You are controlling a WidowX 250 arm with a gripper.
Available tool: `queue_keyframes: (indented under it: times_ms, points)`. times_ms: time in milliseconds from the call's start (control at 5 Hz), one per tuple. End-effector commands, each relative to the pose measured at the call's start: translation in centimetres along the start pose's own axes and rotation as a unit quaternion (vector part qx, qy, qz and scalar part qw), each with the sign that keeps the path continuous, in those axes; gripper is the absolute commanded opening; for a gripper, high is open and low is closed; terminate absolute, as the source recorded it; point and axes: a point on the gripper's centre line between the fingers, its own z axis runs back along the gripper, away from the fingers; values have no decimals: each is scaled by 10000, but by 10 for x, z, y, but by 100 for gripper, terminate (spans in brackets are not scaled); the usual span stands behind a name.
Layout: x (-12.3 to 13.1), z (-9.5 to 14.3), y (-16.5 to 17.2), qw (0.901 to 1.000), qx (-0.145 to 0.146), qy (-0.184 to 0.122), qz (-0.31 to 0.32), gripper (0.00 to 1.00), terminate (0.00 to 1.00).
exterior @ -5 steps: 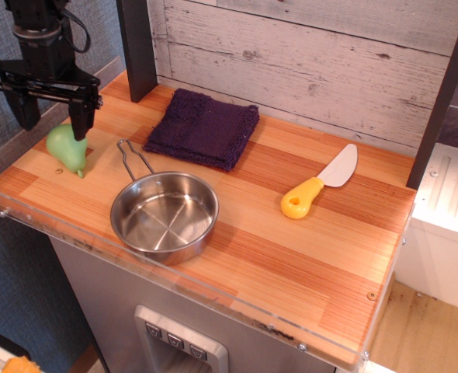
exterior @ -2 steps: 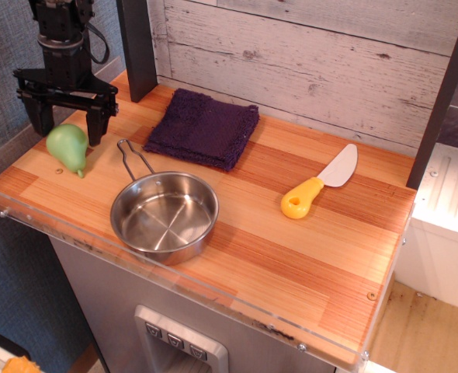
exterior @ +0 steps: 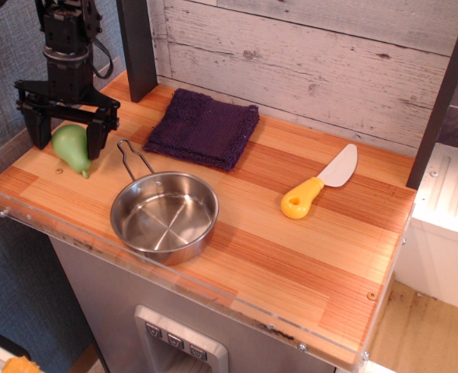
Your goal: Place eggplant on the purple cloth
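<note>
Gripper (exterior: 67,140): jaws spread wide, one finger each side of the eggplant, nothing clamped; set to straddle it for a pinch
Eggplant (exterior: 70,148): lies on the bench (exterior: 291,256) at far left, tip toward front edge
Pan (exterior: 164,215): beside it, empty, handle toward gripper
Purple cloth (exterior: 203,127): folded flat near back wall, bare, ready as the drop spot
Knife (exterior: 320,182): well right, out of the path

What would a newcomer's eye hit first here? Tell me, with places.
Probably the black gripper at the far left of the wooden counter, its open jaws straddling the light-green eggplant. Next, the shiny steel pan near the front edge, with the purple cloth behind it by the wall. The yellow-handled knife lies to the right.
</note>
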Motion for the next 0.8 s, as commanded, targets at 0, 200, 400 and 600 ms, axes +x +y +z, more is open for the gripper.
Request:
queue_keyframes:
  times_ms: [0,200,400,600]
  points:
    - [-2,21,2,9996,57,-261,-34,0,0]
    - [-4,29,5,9993,-23,-377,-2,0,0]
    - [-5,33,5,9990,-72,-436,-2,0,0]
    - [-10,48,9,9979,-76,-642,60,0,0]
